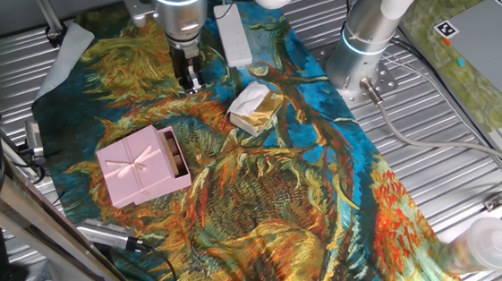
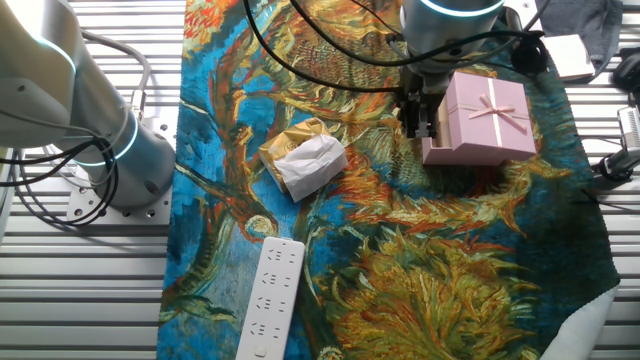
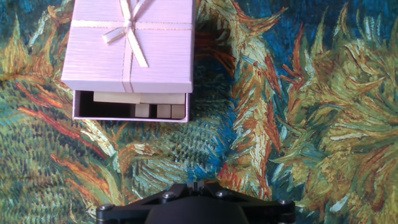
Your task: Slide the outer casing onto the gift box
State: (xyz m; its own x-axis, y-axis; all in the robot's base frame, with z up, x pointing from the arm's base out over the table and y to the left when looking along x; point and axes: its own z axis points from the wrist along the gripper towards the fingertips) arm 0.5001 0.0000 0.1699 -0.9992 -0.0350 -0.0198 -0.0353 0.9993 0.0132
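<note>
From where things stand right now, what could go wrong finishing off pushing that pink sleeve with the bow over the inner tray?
The pale-pink cardboard sleeve with the ribbon bow covers most of the pink-rimmed inner tray, whose open end still sticks out. Risks:
1. The tray lies loose on the painted cloth, so a push may slide the pair instead of closing them.
2. The cream blocks in the tray might catch the sleeve's edge.
3. The gripper stands apart; an off-centre push could twist the tray.

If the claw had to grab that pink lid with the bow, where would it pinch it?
Probably across the two long side edges of the pink lid, coming straight down from above. It rests on top of the open tray, its sides are straight and parallel, and the bow sits mid-top, so gripping the edges avoids crushing it. The tray sticks out on the side facing the claw, so leave that end free.
</note>
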